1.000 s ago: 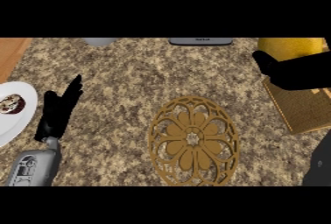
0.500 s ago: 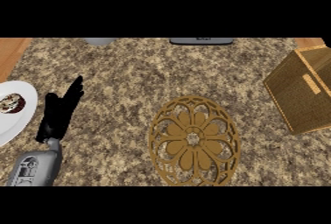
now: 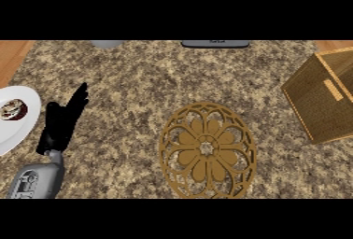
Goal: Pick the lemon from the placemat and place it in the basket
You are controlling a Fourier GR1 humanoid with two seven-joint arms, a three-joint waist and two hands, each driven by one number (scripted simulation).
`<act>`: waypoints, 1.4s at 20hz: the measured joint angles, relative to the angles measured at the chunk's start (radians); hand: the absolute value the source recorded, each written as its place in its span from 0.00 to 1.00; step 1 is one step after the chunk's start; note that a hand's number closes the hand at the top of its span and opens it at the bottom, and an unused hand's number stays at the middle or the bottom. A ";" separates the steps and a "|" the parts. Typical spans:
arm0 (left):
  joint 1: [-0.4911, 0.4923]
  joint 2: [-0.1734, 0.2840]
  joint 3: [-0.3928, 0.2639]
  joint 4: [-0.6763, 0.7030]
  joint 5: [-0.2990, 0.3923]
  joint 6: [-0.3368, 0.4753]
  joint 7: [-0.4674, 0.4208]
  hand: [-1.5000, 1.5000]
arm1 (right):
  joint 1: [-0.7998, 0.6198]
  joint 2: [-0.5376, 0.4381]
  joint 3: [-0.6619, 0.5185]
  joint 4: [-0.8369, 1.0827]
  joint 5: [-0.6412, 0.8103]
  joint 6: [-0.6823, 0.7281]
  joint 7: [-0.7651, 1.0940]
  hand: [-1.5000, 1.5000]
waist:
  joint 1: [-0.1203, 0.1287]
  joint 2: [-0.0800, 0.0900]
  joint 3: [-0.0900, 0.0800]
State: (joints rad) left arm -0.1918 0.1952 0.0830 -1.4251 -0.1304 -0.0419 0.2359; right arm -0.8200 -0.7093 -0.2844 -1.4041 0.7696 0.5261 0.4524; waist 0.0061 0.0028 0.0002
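Head view: basket (image 3: 322,95) interior unseen.

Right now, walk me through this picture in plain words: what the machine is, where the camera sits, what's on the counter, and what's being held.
This is a humanoid robot at a kitchen counter, seen from a camera in its head looking steeply down. Only its left hand shows, black on a grey forearm, resting open with fingers up at the left; it holds nothing. The right hand is out of view. In the middle lies a round golden placemat with a flower cut-out pattern and nothing on it. At the right edge stands a woven basket, partly cut off by the frame. At the left edge is a white plate with something dark on it. No lemon can be seen in this picture.
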 measured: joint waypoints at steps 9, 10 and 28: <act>-0.020 -0.012 -0.005 -0.011 -0.014 0.011 0.023 0.50 | 0.073 -0.065 -0.032 0.242 0.000 -0.121 -0.298 1.00 | 0.002 0.000 0.000; -0.020 -0.013 -0.003 0.003 -0.015 0.011 0.010 0.50 | 0.054 -0.063 -0.024 0.283 0.012 -0.142 -0.313 1.00 | 0.005 0.001 0.000; -0.061 -0.008 0.016 0.064 -0.018 0.001 -0.011 0.50 | 0.038 0.020 -0.146 0.668 -0.087 -0.346 -0.511 0.00 | 0.004 0.002 0.000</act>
State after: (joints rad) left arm -0.2530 0.1869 0.0989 -1.3610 -0.1487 -0.0413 0.2250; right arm -0.7821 -0.6897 -0.4302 -0.7360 0.6830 0.1798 -0.0583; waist 0.0101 0.0044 0.0007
